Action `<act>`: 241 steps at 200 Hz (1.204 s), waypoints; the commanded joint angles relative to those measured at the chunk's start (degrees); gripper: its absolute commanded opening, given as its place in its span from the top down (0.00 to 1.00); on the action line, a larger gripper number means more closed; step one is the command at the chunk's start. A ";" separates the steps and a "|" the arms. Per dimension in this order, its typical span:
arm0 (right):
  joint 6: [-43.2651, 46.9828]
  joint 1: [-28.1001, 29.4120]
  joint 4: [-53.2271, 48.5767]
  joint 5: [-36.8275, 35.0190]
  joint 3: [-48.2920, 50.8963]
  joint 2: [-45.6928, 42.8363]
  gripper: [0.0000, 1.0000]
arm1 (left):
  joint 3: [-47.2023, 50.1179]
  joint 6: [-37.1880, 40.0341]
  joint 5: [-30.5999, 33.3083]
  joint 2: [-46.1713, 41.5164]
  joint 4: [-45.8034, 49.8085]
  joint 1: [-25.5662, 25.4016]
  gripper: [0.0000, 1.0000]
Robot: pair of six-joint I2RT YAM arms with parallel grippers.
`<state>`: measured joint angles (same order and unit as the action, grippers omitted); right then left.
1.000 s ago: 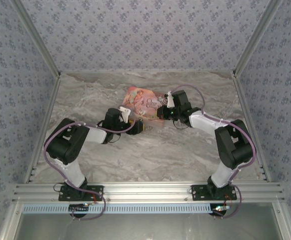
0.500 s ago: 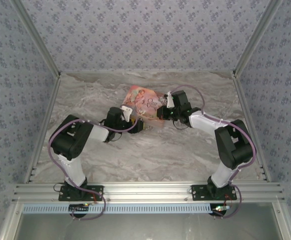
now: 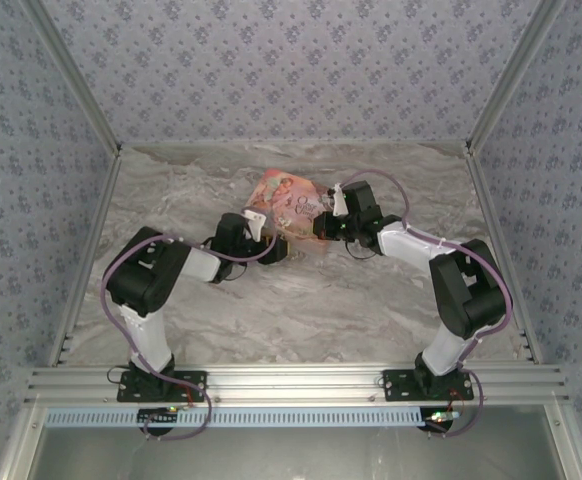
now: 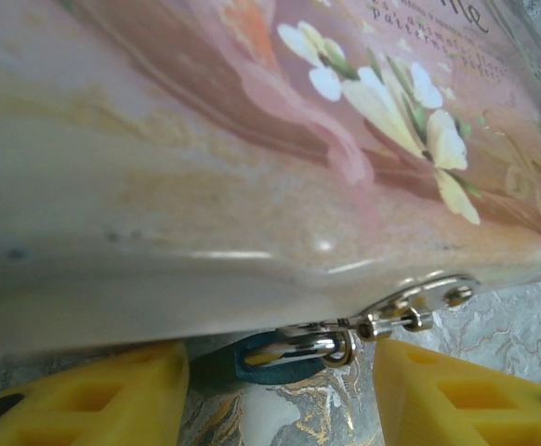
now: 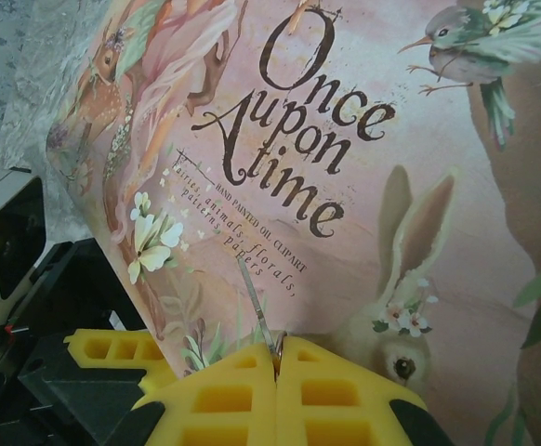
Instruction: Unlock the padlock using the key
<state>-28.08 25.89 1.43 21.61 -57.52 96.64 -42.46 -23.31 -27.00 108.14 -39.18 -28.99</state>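
Left tool [image 4: 280, 376] was open but closing, its yellow fingers [image 4: 85, 395] spread wide to either side of the padlock [image 4: 263, 360] and touching nothing I could make out. The padlock lay low at the near edge of the pink box [image 5: 419, 186], just off the marble worktop [image 3: 321, 310]. Only a sliver of its blue body showed under the box rim, and the silvery shackle [image 4: 315, 347] seemed threaded through the box's small metal hasp [image 4: 421, 302]. Right tool [image 5: 275, 360] was clenched on the key [image 5: 255, 305], a thin grey blade standing up from between the pads, tilted slightly left, over the box lid beside the "Once upon a time" lettering. My read on handling: the padlock is tiny, light and rigid, with smooth metal faces, and because it hangs loose from the hasp it would likely swing or twist away at first touch. I would take it across the blue body's flat sides and keep the shackle and the keyhole end clear. I could not tell which way the keyhole faced. The key looked stiff but very slim, pinched only at its head, so I judged it could pivot or slip between the pads if pushed off-axis. The box looked light enough to slide if the padlock were tugged.
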 commanded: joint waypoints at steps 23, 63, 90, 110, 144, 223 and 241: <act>0.08 0.92 -5.92 -0.60 1.55 0.65 1.00 | -2.10 -1.11 -0.38 1.02 -3.02 -1.66 0.51; 0.05 1.01 -5.91 -0.40 1.48 0.59 1.00 | -2.21 -1.76 1.07 1.11 -2.83 -1.68 0.57; 0.05 1.09 -5.94 -0.25 1.42 0.64 1.00 | -2.45 -2.24 1.84 1.16 -2.80 -1.62 0.61; 0.04 1.17 -5.92 -0.25 1.35 0.64 1.00 | -2.51 -2.91 2.33 1.19 -3.01 -1.66 0.63; 0.29 1.36 -5.76 -0.18 1.31 0.44 1.00 | -2.72 -3.56 2.75 1.07 -3.01 -1.67 0.70; 5.49 1.58 -3.33 -5.08 2.99 -7.34 1.00 | -2.60 -7.42 3.79 -2.50 1.33 -2.01 0.78; 7.44 1.69 -3.14 -7.46 5.44 -11.24 1.00 | -2.70 -9.03 3.94 -4.07 3.41 -2.49 0.80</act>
<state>-24.47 27.27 -0.56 18.17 -54.54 91.09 -43.46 -29.69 -23.64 108.01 -37.93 -30.59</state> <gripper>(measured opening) 0.060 0.238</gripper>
